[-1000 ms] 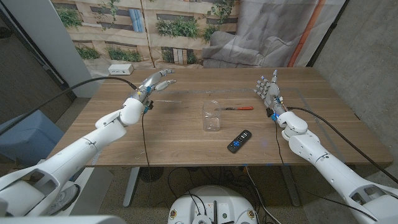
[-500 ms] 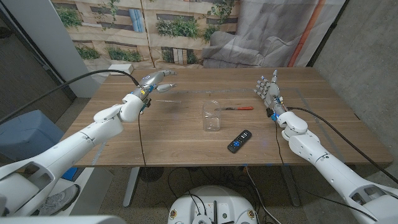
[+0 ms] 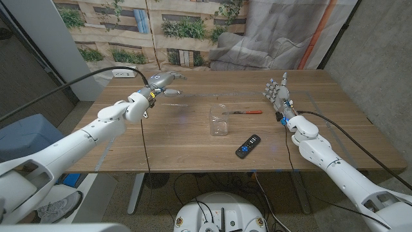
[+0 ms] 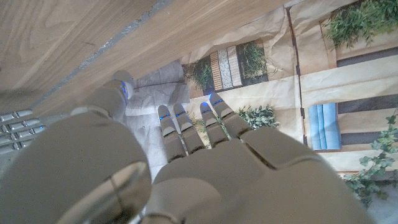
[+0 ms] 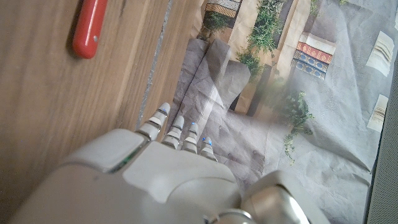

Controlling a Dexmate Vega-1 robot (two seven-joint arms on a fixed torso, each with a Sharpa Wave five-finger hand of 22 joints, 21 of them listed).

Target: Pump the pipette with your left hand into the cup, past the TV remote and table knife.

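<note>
- Head view: the left hand (image 3: 163, 82) hovers over the far left part of the desk (image 3: 174, 145), fingers stretched out toward the middle and thumb a little apart.
- A pale shape sits just under those fingers. It may be the thumb; the clear pipette lies on the desk just in front of the left hand.
- The clear cup (image 3: 220, 121) stands upright near the desk's middle, well apart from the left hand. The table knife (image 3: 243, 112), red-handled, lies just behind the cup, and the TV remote (image 3: 248, 146) lies nearer the front edge, to the right.
- The right hand (image 3: 278, 90) is held on edge above the desk at the far right, fingers straight and holding nothing.
- Left wrist view: the left hand's fingers (image 4: 214, 121) reach out straight, with nothing seen between them and the thumb.
- Right wrist view: the knife's red handle lies on the desk beyond the right hand's straight fingers (image 5: 180, 134).
- Judgement: this looks like the pick-up step. Next, the left hand needs the pipette secured, then must travel to above the cup before squeezing.
</note>
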